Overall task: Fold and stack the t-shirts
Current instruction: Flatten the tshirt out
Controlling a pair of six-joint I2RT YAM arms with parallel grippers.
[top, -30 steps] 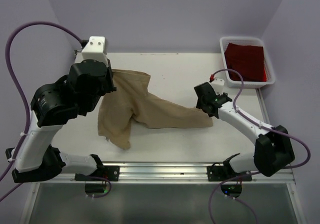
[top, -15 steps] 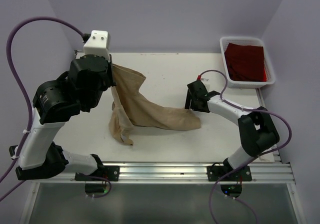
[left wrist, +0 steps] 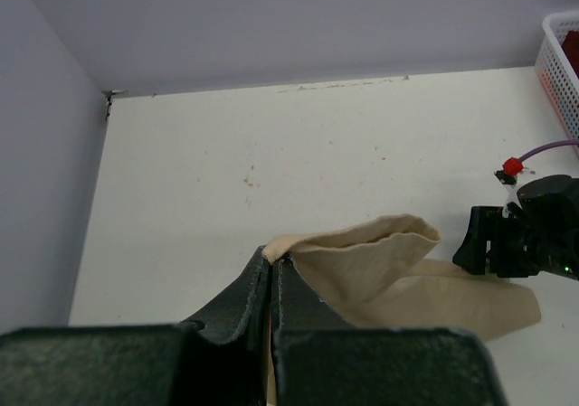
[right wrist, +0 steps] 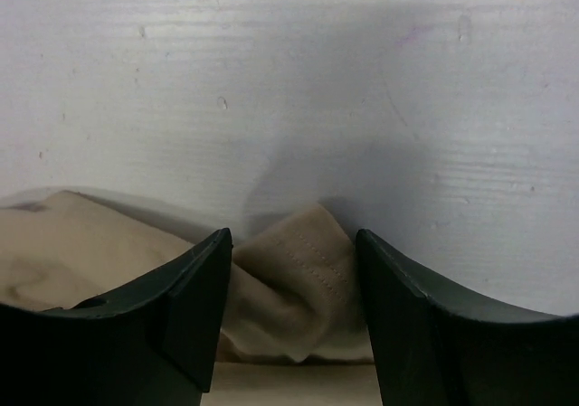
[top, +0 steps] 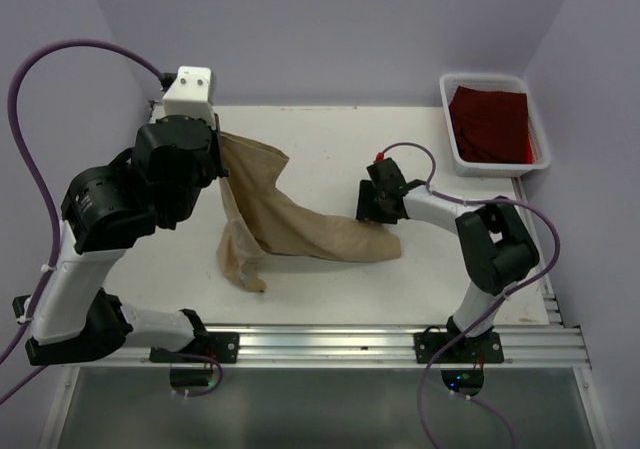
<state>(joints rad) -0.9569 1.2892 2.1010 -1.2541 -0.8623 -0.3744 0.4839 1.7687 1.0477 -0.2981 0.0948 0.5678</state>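
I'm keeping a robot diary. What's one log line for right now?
left gripper: shut on tan t-shirt | right gripper: open, straddling tan t-shirt's edge | red t-shirt: in white bin

The overhead camera looks down from behind; both closer wrist cameras share the tan t-shirt [top: 300, 231].

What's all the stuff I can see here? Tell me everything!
tan t-shirt: one, beige, rumpled mid-table, one end lifted
dark red t-shirt: one, dark red, inside the bin
plastic bin: one, white, far right corner
table: one, white, under the tan t-shirt
cables: several, purple, looping from the arms
left hand: one, black, shut on the tan t-shirt's raised end
right hand: one, black, open around a fold of the tan t-shirt
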